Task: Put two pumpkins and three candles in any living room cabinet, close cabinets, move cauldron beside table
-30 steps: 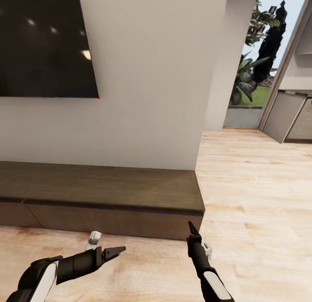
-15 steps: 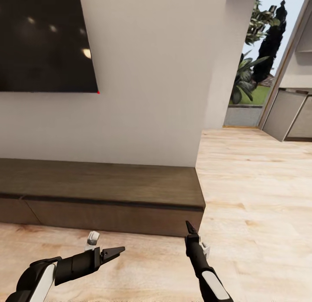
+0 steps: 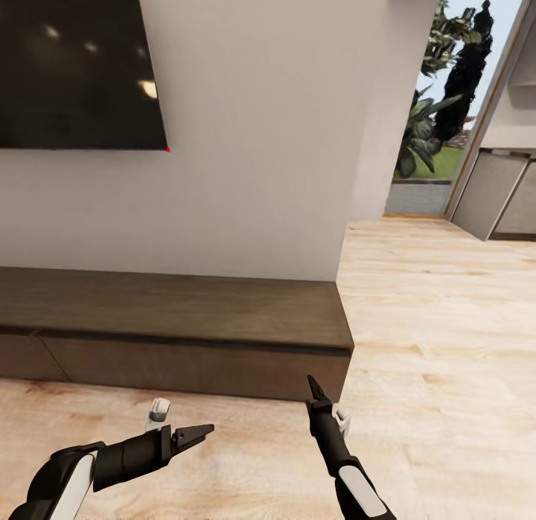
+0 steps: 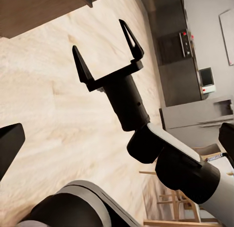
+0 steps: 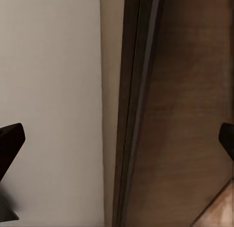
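The cabinet [image 3: 186,311] is a long low dark-brown unit against the white wall, its drawer fronts flush and shut. My right gripper [image 3: 311,382] hovers low over the floor, just in front of the cabinet's right end and pointing at it. In the left wrist view the right gripper [image 4: 105,47] stands open with nothing between its fingers. The right wrist view looks close along the cabinet [image 5: 185,115] front and top edge. My left gripper [image 3: 205,430] hangs open over the floor in front of the cabinet's middle, pointing right and holding nothing.
A large black screen [image 3: 74,65] hangs on the wall above the cabinet's left part. Pale wood floor [image 3: 447,319] stretches to the right past the wall corner. Beyond it are a doorway with plants [image 3: 428,140] and grey kitchen units [image 3: 491,200].
The whole picture has shifted up a little, so the camera moved. My right gripper has drifted left and nearer the cabinet's right end. The left gripper has hardly moved.
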Tool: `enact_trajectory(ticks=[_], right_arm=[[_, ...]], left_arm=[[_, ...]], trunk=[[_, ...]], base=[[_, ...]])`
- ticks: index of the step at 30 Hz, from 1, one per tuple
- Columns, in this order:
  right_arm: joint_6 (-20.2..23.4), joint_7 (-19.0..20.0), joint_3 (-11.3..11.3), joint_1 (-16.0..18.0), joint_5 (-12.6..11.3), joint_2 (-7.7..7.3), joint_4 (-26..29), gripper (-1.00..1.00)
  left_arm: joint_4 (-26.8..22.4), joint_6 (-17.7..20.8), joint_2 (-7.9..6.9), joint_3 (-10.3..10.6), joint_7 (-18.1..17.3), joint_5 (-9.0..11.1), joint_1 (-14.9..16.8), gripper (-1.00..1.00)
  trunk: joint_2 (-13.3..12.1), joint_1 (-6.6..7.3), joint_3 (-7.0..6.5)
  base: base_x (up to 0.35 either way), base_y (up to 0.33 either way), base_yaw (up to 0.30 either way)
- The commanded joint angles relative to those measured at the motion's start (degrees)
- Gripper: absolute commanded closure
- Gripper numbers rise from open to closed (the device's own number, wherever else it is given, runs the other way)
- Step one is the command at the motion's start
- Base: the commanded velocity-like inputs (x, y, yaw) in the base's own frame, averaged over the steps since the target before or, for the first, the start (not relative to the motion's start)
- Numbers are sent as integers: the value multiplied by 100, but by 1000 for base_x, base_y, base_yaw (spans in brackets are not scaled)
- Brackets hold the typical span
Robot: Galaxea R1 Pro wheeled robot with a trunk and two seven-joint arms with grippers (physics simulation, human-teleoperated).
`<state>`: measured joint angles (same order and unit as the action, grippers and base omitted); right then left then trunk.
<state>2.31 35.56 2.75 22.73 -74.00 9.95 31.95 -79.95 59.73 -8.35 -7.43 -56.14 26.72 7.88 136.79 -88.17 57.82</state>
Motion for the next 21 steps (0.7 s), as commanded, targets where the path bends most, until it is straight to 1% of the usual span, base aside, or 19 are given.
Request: enact_trajectory(ticks=[1,14,21], right_arm=[[24,27,16,4,-35,4,-4,-100],[24,30,22,4,-35,4,-4,-100],[18,30,23,4,-41,4,-4,-100]], left_arm=[[-1,21,0,-2,-26,-9,3,-100],[-2,21,0,12,-26,-18,3,-100],[-3,21,0,12,-28,-18,1,-100]], trunk=[[44,-21,23],[565,-307,257],[565,-307,257]], base=[[0,0,0],[0,0,0],[0,0,0]])
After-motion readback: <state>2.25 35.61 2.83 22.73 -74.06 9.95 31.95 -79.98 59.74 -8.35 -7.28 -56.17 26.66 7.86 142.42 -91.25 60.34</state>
